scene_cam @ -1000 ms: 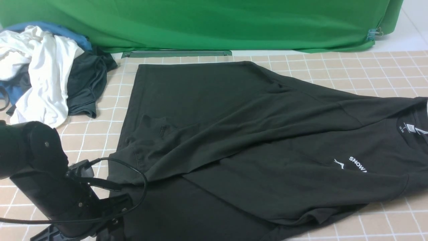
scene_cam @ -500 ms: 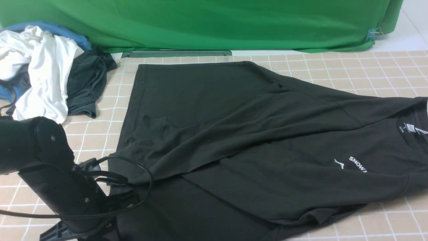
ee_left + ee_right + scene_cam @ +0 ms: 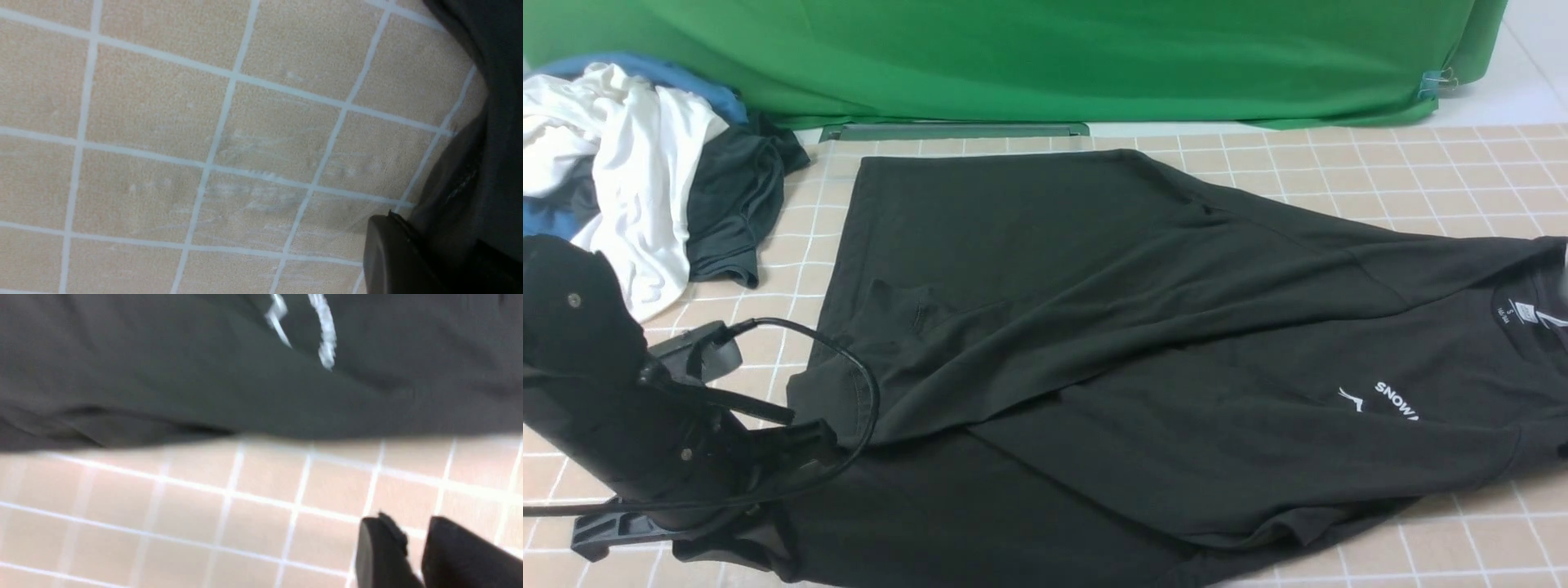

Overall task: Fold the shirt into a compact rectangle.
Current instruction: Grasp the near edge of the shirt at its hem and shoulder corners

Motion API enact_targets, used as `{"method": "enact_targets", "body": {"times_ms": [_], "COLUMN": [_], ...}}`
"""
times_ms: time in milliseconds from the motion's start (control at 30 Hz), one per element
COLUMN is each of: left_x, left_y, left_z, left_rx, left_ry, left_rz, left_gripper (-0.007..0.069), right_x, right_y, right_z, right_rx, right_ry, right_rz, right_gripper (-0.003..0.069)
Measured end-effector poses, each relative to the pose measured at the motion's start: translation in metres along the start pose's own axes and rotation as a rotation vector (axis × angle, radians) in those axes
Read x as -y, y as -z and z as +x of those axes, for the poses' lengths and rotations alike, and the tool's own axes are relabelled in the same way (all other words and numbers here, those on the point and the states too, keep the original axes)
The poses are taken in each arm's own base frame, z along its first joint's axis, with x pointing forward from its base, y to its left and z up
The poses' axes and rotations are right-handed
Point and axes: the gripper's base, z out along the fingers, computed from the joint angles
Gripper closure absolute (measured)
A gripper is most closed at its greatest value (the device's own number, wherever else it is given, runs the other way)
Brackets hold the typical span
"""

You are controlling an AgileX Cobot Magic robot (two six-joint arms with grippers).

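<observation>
Loosely spread, the black T-shirt [image 3: 1094,343] covers most of the table [image 3: 1462,555], running from near the far edge at the left down to the near edge and out past the right side of the front view. It lies skewed and rumpled, one layer folded diagonally over another, with bunched creases toward its left side; the neck label shows at the right, and the white chest print is partly hidden under a fold. The left gripper [image 3: 433,245] is closed on the shirt's edge near the table's near left corner, its fingertips pinching a strip of dark cloth. The right gripper [image 3: 412,543] stands partly open with nothing between its fingers, above bare gridded surface just beside the shirt. At the table's far left corner sits a pile of other clothes: a white garment [image 3: 654,188] draped on top, a dark grey garment [image 3: 739,196] beside and beneath it, and a blue garment [image 3: 678,73] behind. A green cloth [image 3: 1054,57] hangs across beyond the far edge. In the front view, the left arm [image 3: 662,416] and its looping cable [image 3: 876,392] stand in front of part of the shirt's left side.
</observation>
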Motion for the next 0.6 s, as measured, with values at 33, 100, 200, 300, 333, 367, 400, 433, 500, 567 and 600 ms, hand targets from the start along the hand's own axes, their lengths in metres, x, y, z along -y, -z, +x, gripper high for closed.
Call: {"method": "enact_targets", "body": {"times_ms": [33, 100, 200, 300, 333, 367, 400, 433, 500, 567, 600], "left_x": [0.0, 0.0, -0.001, -0.001, -0.001, -0.001, -0.001, -0.001, -0.001, -0.001, -0.001], "left_y": [0.0, 0.0, 0.0, 0.0, 0.0, 0.0, 0.0, 0.0, 0.0, 0.0, 0.0], "left_z": [0.0, 0.0, 0.0, 0.0, 0.0, 0.0, 0.0, 0.0, -0.001, -0.001, -0.001], "left_rx": [0.001, 0.001, 0.003, 0.005, 0.005, 0.005, 0.005, 0.005, 0.008, 0.008, 0.008], "left_ry": [-0.001, 0.0, 0.0, -0.004, -0.005, -0.005, -0.005, -0.004, -0.006, -0.005, -0.005], "left_rz": [-0.002, -0.005, -0.006, -0.013, -0.015, -0.015, -0.016, -0.016, -0.016, -0.016, -0.016], "left_gripper": [0.0596, 0.0596, 0.0596, 0.0596, 0.0596, 0.0596, 0.0596, 0.0596, 0.0596, 0.0596, 0.0596], "right_x": [0.002, 0.004, 0.01, 0.025, 0.031, 0.035, 0.045, 0.054, 0.072, 0.087, 0.091], "right_y": [-0.013, -0.028, -0.049, -0.067, -0.071, -0.072, -0.077, -0.079, -0.083, -0.084, -0.084], "right_z": [-0.001, -0.004, -0.013, -0.017, -0.017, -0.017, -0.016, -0.015, -0.013, -0.012, -0.012], "right_rx": [-0.052, -0.103, -0.135, -0.157, -0.167, -0.172, -0.181, -0.18, -0.152, -0.109, -0.091], "right_ry": [-0.009, -0.025, -0.061, -0.143, -0.175, -0.188, -0.235, -0.279, -0.383, -0.481, -0.519], "right_rz": [0.03, 0.058, 0.075, 0.091, 0.098, 0.102, 0.113, 0.119, 0.127, 0.127, 0.124], "right_gripper": [0.0419, 0.0357, 0.0259, 0.0174, 0.0157, 0.015, 0.0134, 0.0127, 0.012, 0.0118, 0.0118]}}
